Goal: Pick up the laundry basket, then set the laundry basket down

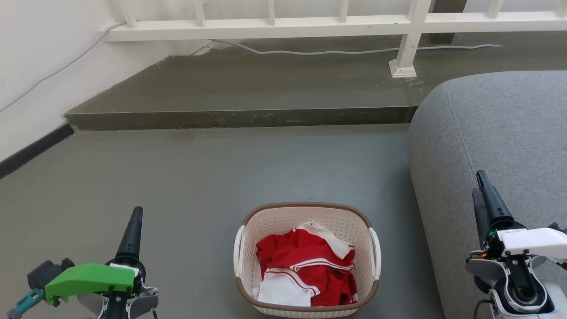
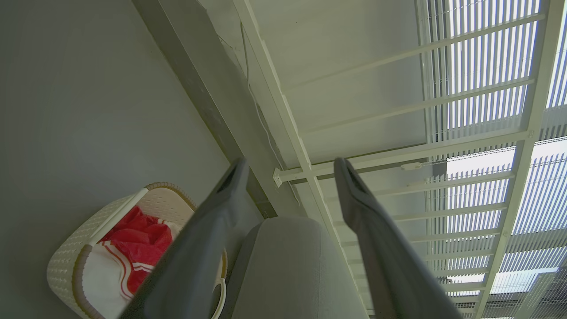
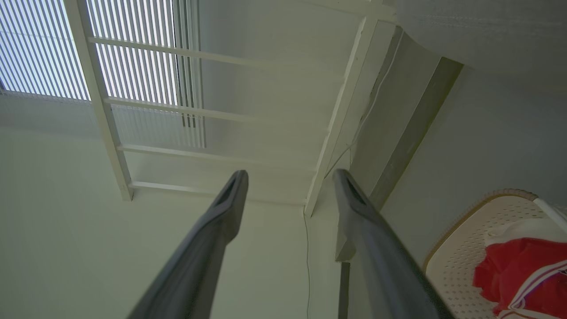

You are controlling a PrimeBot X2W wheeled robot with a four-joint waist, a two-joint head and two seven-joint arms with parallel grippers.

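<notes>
The laundry basket (image 1: pixel 266 226) stands on the grey floor at the bottom middle of the head view, cream-white and perforated, with a brown rim and white side handles. Red and white clothes (image 1: pixel 305 268) lie inside it. My left gripper (image 1: pixel 134 226) is at the lower left, well to the left of the basket, fingers pointing up. My right gripper (image 1: pixel 483 190) is at the lower right, in front of the sofa. In the left wrist view my left gripper (image 2: pixel 290 170) is open and empty, with the basket (image 2: pixel 66 261) at the lower left. The right wrist view has my right gripper (image 3: pixel 290 177) open, the basket (image 3: pixel 460 261) at its lower right.
A grey sofa (image 1: pixel 500 128) fills the right side, close to the basket's right. A raised concrete step (image 1: pixel 239 117) crosses the floor behind, with a white railing (image 1: pixel 407 40) and a cable on it. A white wall with a dark skirting runs along the left.
</notes>
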